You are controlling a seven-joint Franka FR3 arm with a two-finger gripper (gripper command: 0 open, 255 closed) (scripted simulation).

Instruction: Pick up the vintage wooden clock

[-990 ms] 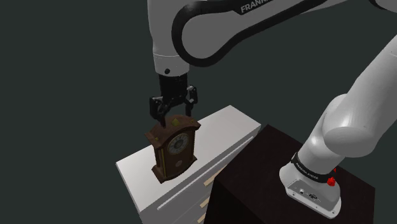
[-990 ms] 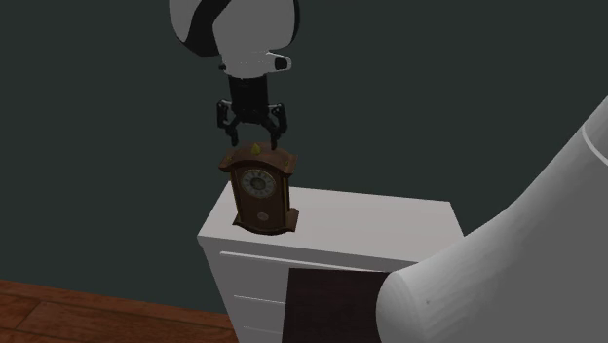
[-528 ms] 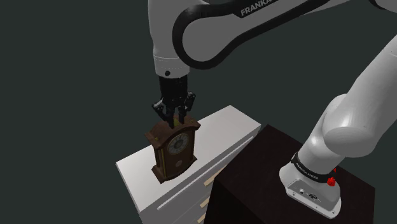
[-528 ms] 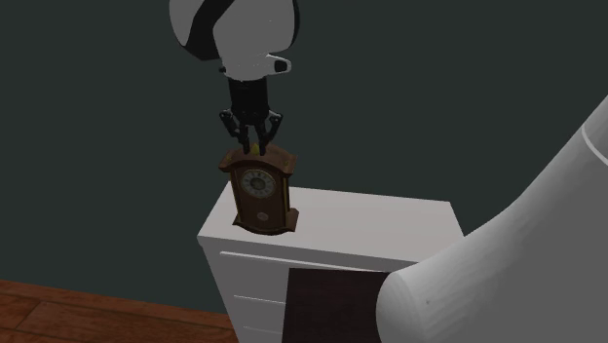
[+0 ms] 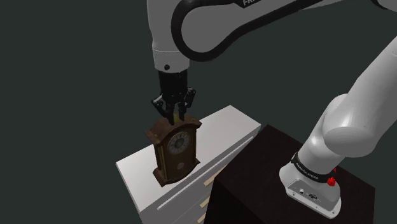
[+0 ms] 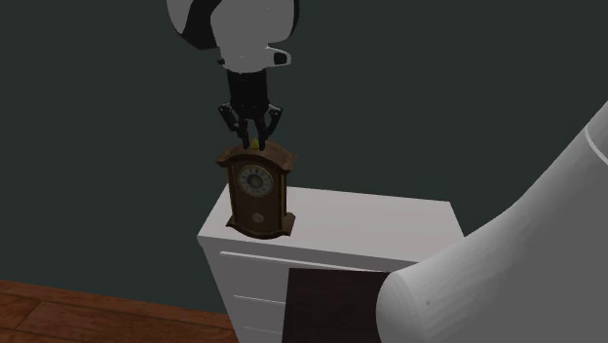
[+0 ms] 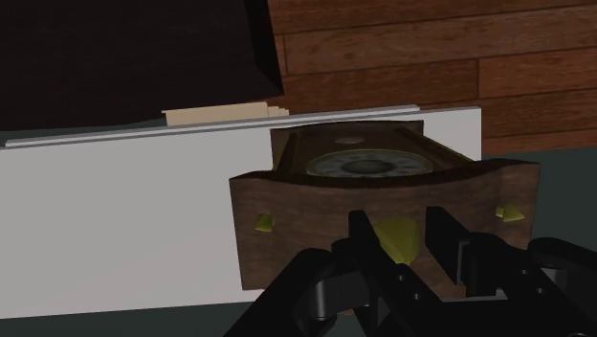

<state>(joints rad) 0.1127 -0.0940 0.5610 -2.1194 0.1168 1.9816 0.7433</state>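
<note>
The brown wooden clock [image 6: 258, 190] now stands upright at the left end of the white dresser [image 6: 370, 219], just left of centre in the second exterior view. The black gripper [image 6: 253, 143] rides a touch higher in the frame than before. Its fingers are clenched on the small yellow finial [image 7: 397, 239] at the clock's crown, which the wrist view shows pinched between the two fingertips, low and right of centre. In the shoulder view the clock [image 5: 175, 149] hangs at mid-frame over the dresser's [image 5: 222, 127] lower-left end, with the gripper [image 5: 173, 116] directly above it and the white arm [image 5: 210, 32] coming down from the top edge. Whether the clock's base has cleared the dresser top cannot be told. A dark stand [image 5: 254, 184] fills the shoulder view's lower right, and wood floor [image 6: 78, 312] shows at the lower left of the second exterior view.
</note>
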